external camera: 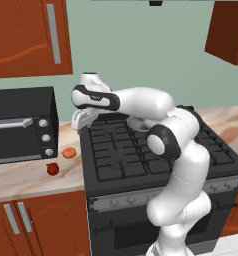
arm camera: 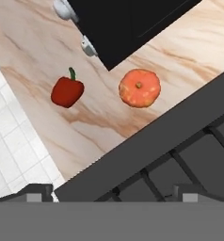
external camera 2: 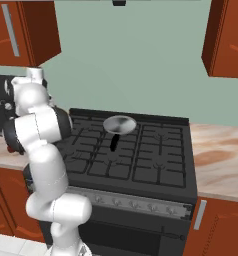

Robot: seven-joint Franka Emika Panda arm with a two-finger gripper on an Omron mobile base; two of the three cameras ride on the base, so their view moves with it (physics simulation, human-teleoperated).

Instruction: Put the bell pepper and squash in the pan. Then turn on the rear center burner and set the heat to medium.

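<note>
Nearest the base cameras stands the black range [external camera: 156,160], its row of front knobs [external camera 2: 136,205] facing the robot and iron grates covering its top. Just left of it, on the marbled table [external camera: 26,177], sits the bell pepper [external camera: 52,169], red with a dark stem, close to the table's front edge. Slightly farther back and toward the range lies the squash [external camera: 68,153], pale orange and flattened, near the pepper but not touching it. Behind both stands a black toaster oven [external camera: 21,125] with pale knobs. The jaws [external camera: 82,120] hang above the left rear corner of the range, beside the squash and higher than it; in the hand view the two dark tips stand wide apart at the bottom with nothing between them, and the pepper [arm camera: 67,91] and squash [arm camera: 140,88] lie apart on the table beyond the range's edge. Farther back, on the grates at the rear middle of the range, rests the pan [external camera 2: 119,124], grey and shallow, its short black handle pointing toward the front; it sits over the rear center burner [external camera 2: 122,134], which it largely hides.
</note>
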